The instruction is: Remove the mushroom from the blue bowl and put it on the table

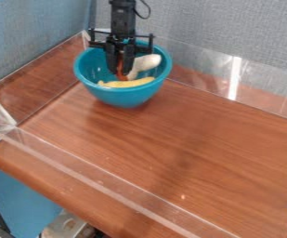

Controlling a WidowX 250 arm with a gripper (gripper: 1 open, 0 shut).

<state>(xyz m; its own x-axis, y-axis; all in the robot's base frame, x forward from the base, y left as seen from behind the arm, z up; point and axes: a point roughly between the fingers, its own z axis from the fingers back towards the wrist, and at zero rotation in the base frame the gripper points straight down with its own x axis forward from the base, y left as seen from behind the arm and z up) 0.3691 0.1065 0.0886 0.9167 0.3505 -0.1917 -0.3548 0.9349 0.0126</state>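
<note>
The blue bowl (131,98) stands at the back left of the table (171,153). My gripper (121,67) hangs point-down over the bowl's inside, its black fingers closed on the mushroom (145,63). The cream stem sticks out to the right at rim height, and the reddish cap is mostly hidden between the fingers. A yellow banana-like piece (123,84) lies on the bowl's bottom.
Low clear acrylic walls (239,76) edge the wooden tabletop on all sides. A blue-grey backdrop rises just behind the bowl. A blue-grey wall stands at the far left edge of the view.
</note>
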